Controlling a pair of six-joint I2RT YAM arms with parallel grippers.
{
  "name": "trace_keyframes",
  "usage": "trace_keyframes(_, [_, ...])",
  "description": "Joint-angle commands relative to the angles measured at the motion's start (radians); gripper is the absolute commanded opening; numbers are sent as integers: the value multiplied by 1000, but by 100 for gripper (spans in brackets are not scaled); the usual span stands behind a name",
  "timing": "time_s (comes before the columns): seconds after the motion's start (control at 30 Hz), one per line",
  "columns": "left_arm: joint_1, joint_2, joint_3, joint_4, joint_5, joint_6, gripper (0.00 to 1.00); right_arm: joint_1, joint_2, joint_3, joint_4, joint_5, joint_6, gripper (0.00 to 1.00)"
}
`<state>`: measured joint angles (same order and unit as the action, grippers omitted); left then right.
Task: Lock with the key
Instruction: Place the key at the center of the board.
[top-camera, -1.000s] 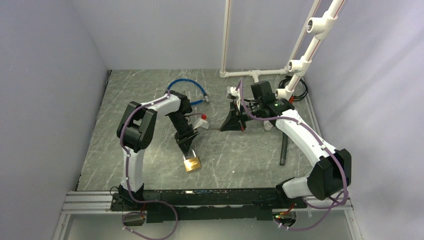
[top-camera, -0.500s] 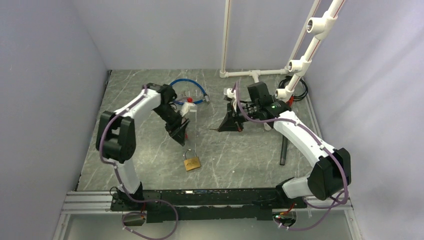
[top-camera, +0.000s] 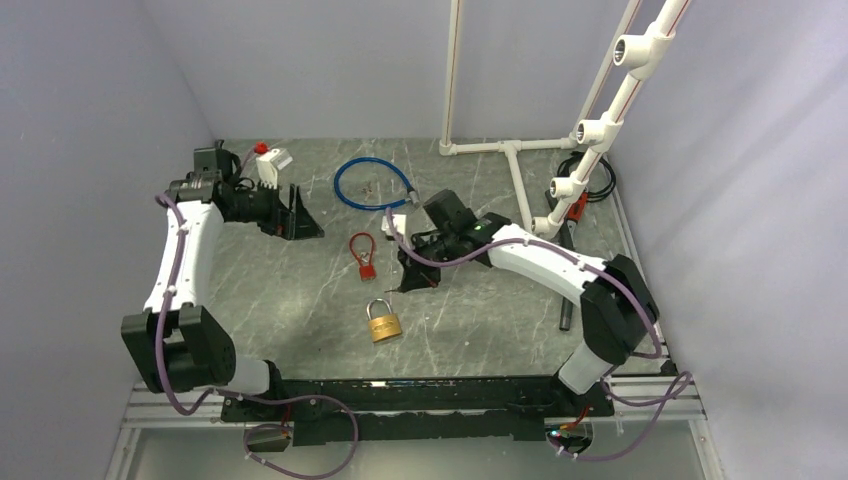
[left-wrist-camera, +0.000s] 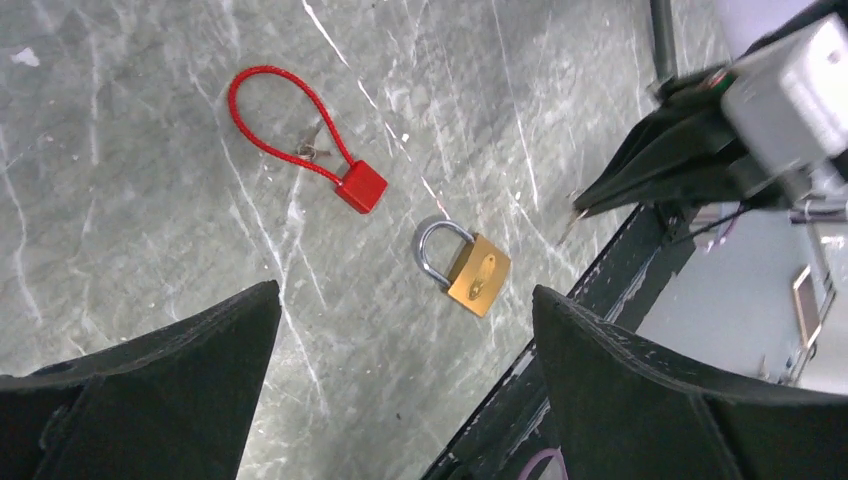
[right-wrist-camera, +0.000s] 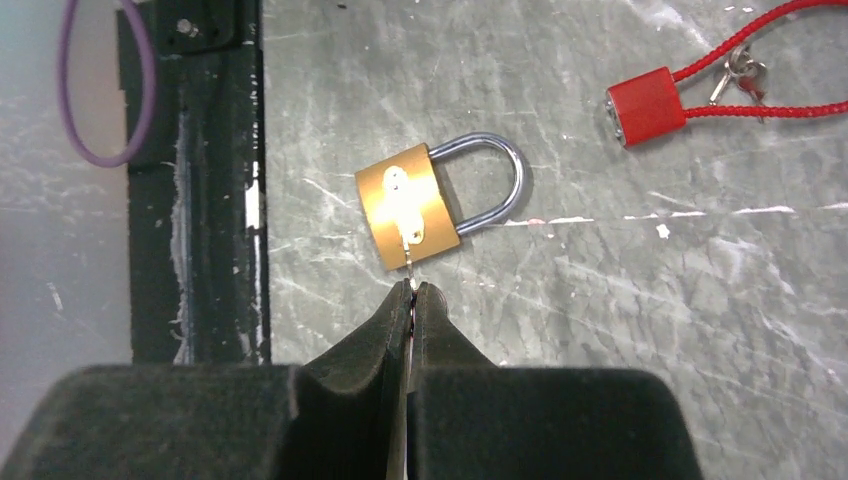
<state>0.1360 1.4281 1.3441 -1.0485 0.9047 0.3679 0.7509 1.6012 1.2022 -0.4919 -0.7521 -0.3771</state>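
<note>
The brass padlock (top-camera: 383, 322) lies flat on the marble table, its steel shackle pointing away from the arms. My right gripper (top-camera: 408, 277) is shut on the tiny silver key (right-wrist-camera: 409, 262). In the right wrist view the key's tip sticks out of the gripper (right-wrist-camera: 411, 290) and points at the padlock's body (right-wrist-camera: 408, 215), still well above it. My left gripper (top-camera: 292, 216) is open and empty at the back left, far from the padlock. The left wrist view shows the padlock (left-wrist-camera: 466, 268) and the right gripper (left-wrist-camera: 680, 160).
A red cable lock (top-camera: 363, 250) with small keys (right-wrist-camera: 740, 70) on its loop lies just behind the padlock. A blue cable loop (top-camera: 372, 185) lies further back. White pipe frame (top-camera: 512, 150) stands back right. A black rod (top-camera: 567, 300) lies right. A black rail (top-camera: 400, 395) runs along the near edge.
My left arm has swung from beside the padlock to the back left, uncovering the red cable lock. My right gripper has moved left and nearer, toward the padlock, with the key.
</note>
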Motion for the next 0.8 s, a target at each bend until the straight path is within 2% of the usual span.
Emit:
trace_keyframes(0.0, [15, -64, -35, 115, -26, -221, 99, 56, 41, 12, 116, 97, 18, 0])
trace_keyframes(0.1, [24, -61, -33, 68, -61, -235, 99, 91, 94, 13, 158, 113, 38, 0])
trace_keyframes(0.23, [50, -125, -89, 128, -72, -275, 100, 136, 174, 19, 205, 140, 49, 0])
trace_keyframes(0.43, [68, -126, -59, 88, -111, -260, 99, 156, 271, 40, 260, 179, 61, 0])
trace_keyframes(0.77, [68, -131, -85, 115, -100, -282, 99, 163, 309, 59, 282, 190, 81, 3])
